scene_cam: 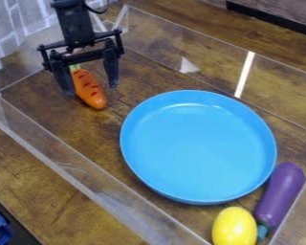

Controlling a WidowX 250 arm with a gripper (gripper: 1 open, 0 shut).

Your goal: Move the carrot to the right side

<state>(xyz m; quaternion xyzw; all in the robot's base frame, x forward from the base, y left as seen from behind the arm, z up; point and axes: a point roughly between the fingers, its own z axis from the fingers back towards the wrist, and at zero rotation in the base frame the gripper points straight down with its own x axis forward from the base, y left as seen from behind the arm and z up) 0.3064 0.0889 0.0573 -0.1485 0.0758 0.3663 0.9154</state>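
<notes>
Orange carrot (88,88) beneath open gripper (84,74); no legible writing.

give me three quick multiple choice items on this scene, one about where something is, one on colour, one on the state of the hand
1. Where does the carrot lie?
A. on the blue plate
B. on the wooden table, left of the plate
C. beside the lemon

2. What colour is the eggplant next to the lemon?
A. purple
B. red
C. white

3. How is the hand set?
A. shut on the carrot
B. shut on nothing
C. open, its fingers spread over the carrot

Answers:
1. B, the carrot rests on bare wood to the left of the blue plate.
2. A, the long piece at the lower right is purple.
3. C, the dark fingers stand wide apart on either side of the carrot's top end.
</notes>
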